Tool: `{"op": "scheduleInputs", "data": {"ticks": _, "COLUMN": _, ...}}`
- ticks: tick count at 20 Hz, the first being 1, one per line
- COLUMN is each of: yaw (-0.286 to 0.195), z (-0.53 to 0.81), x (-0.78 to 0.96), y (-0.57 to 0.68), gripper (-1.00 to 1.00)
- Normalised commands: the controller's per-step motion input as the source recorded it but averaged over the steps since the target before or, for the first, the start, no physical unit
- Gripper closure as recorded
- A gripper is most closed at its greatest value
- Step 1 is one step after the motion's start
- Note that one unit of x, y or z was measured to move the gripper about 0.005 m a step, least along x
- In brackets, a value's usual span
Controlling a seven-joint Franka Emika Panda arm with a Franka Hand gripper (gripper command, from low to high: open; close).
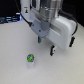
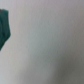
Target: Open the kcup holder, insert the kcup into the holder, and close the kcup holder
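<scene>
On the white table [image 1: 15, 70] sits the kcup [image 1: 30, 59], below the open, empty gripper [image 1: 46, 44]

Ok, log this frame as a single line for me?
phase: approaching kcup | gripper: above table, jaws open, empty | kcup: on white table, untouched | kcup holder: partly in view behind gripper

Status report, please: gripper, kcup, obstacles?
Gripper open, holding nothing, above table. Kcup on table, apart from fingers. Holder partly in view behind gripper. Nothing between gripper and kcup.
</scene>
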Motion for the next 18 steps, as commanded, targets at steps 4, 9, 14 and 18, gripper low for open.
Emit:
{"op": "scheduleInputs", "data": {"ticks": 4, "yaw": -0.213, "z": 0.0, "x": 0.25, "y": -0.52, "gripper": -1.0}}
{"op": "scheduleInputs", "data": {"ticks": 9, "yaw": -0.177, "z": -0.01, "x": 0.34, "y": -0.43, "gripper": -1.0}}
{"op": "scheduleInputs", "data": {"ticks": 14, "yaw": -0.167, "z": -0.12, "x": 0.34, "y": -0.26, "gripper": -1.0}}
{"op": "scheduleInputs", "data": {"ticks": 18, "yaw": -0.138, "z": -0.21, "x": 0.18, "y": -0.17, "gripper": -1.0}}
